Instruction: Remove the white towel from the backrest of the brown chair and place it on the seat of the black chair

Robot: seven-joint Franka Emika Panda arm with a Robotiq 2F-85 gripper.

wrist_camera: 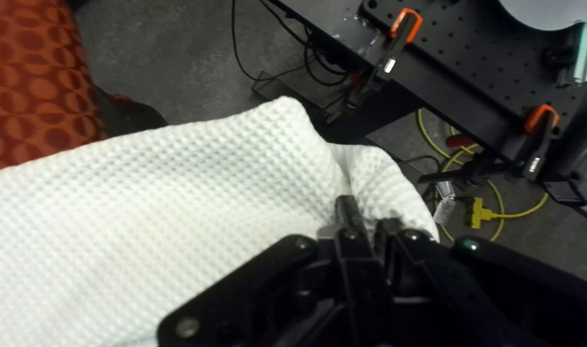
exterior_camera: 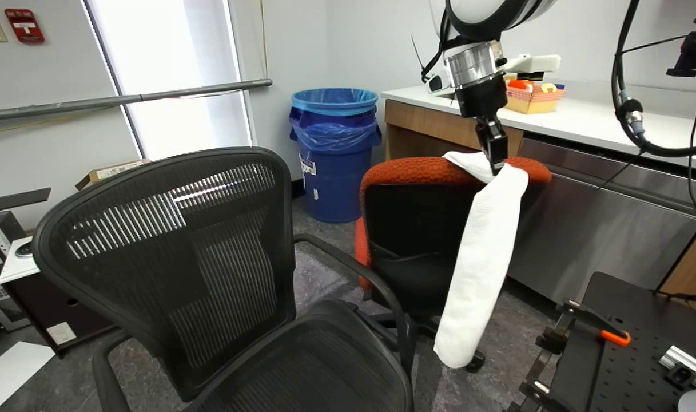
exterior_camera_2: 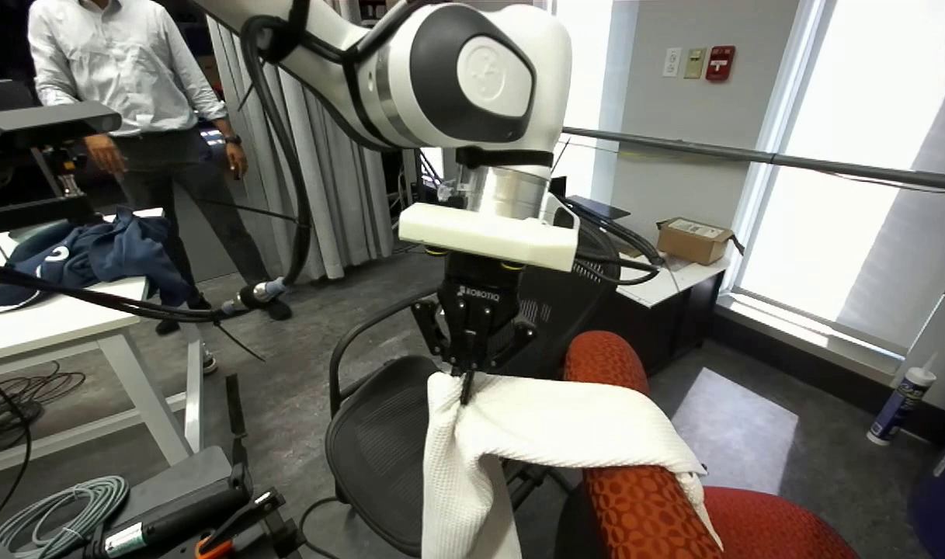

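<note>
My gripper point(exterior_camera_2: 467, 387) is shut on a pinched fold of the white towel point(exterior_camera_2: 573, 419), as the wrist view point(wrist_camera: 368, 214) also shows. The towel lies across the top of the brown chair's orange backrest point(exterior_camera_2: 635, 508). From there it stretches to my fingers, just off the backrest on the black-panel side, and a long end hangs down point(exterior_camera: 485, 252). The other end hangs over the seat side of the backrest. The orange upholstery also shows in the wrist view point(wrist_camera: 33, 77). The black chair point(exterior_camera: 227, 257) stands beside the brown chair; its seat point(exterior_camera: 313, 372) shows in both exterior views.
A black perforated cart point(exterior_camera: 645, 337) with orange-tipped clamps stands near the brown chair. A blue bin point(exterior_camera: 333, 183) and a white counter point(exterior_camera: 605, 117) are behind it. The black chair's armrest point(exterior_camera: 359, 269) rises between the two chairs. A person point(exterior_camera_2: 130, 78) stands in the background.
</note>
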